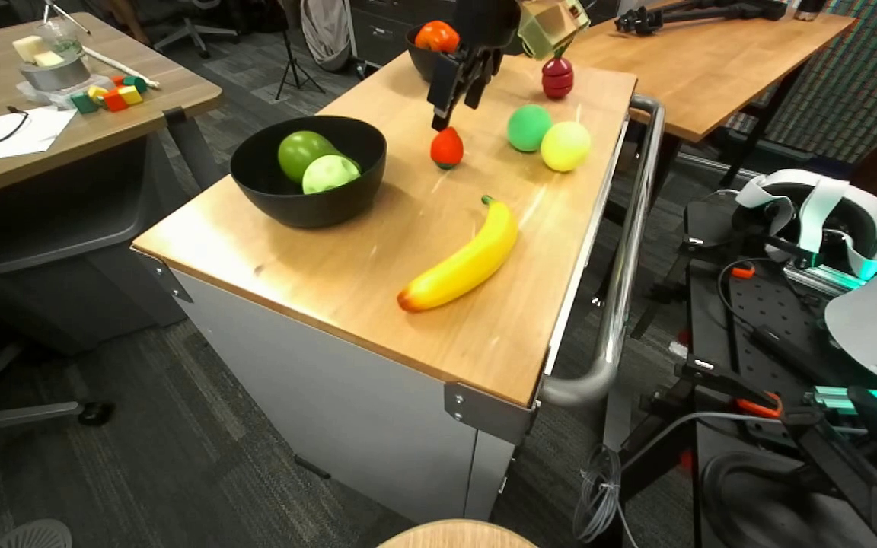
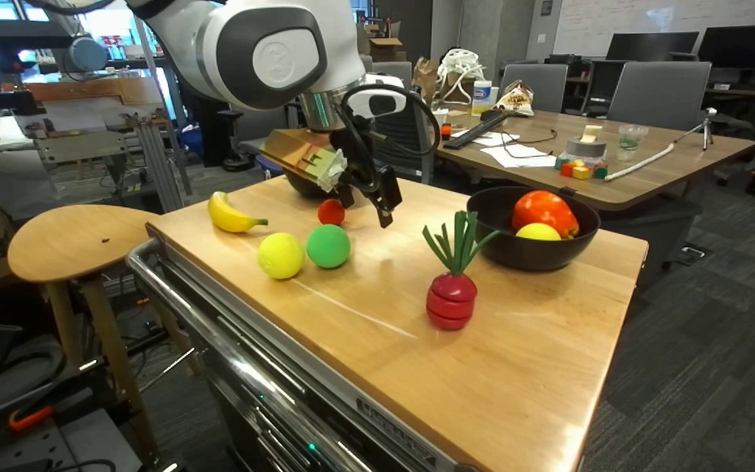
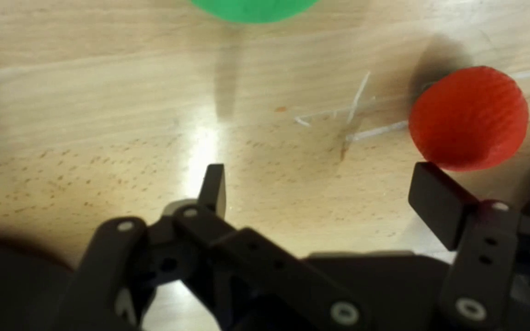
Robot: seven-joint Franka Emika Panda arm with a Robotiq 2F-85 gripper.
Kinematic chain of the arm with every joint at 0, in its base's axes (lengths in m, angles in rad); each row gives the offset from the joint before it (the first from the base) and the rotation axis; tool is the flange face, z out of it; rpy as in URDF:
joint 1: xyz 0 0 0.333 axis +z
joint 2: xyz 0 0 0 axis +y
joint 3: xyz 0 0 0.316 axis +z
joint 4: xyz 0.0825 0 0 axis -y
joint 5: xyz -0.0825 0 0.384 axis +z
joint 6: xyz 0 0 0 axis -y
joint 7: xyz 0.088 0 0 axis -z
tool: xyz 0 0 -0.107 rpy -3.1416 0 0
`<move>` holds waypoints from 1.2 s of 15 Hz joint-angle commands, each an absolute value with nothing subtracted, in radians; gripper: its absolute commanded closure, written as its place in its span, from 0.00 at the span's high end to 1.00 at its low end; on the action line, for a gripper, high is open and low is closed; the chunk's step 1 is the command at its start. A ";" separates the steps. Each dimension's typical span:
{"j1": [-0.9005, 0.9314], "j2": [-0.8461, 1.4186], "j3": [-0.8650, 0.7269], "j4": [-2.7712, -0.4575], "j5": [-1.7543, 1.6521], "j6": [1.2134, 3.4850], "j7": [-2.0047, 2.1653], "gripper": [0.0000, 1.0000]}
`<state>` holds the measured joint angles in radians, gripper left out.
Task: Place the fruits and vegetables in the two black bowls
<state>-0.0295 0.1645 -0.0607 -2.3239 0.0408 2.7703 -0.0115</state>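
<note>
And there's the small red fruit (image 1: 446,149), sitting on the wooden tabletop (image 1: 317,274), with the gripper (image 3: 322,188) poised low over that patch: jaws spread wide, fully released, bare wood showing between the fingers (image 3: 212,188)! In the wrist view one fingertip overlaps the small red fruit's edge, off to the side of the gap; whether they touch, I can't tell. Out along the wood we go: the green ball (image 2: 328,246), and just beside it the yellow ball (image 2: 281,255), nearer the metal rail (image 1: 631,259). The banana (image 1: 461,262) lies curved on its side, stem end towards those round fruits. The radish (image 2: 451,301) stands upright, leaves high, near a black bowl (image 2: 528,257) carrying the tomato (image 2: 544,210) and a yellow piece (image 2: 539,231). Towards the banana's end, another black bowl (image 1: 324,213) cradles a dark green piece (image 1: 303,154) and a pale green piece (image 1: 326,175). Overhead, the white arm (image 2: 338,46) with a gold-coloured box (image 2: 295,157) at its wrist. Farther out, coloured blocks (image 2: 577,172) on a desk (image 2: 685,157), a wooden stool (image 2: 82,236), a white headset (image 1: 821,213).
</note>
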 commanded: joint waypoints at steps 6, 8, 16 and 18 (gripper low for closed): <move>-0.052 0.100 0.039 -2.353 0.262 2.869 -0.118 1.00; -0.044 0.091 0.055 -2.357 0.317 2.896 -0.172 1.00; -0.004 0.145 -0.032 -2.348 -0.032 2.796 0.026 1.00; 0.004 0.157 -0.043 -2.336 -0.088 2.760 0.075 1.00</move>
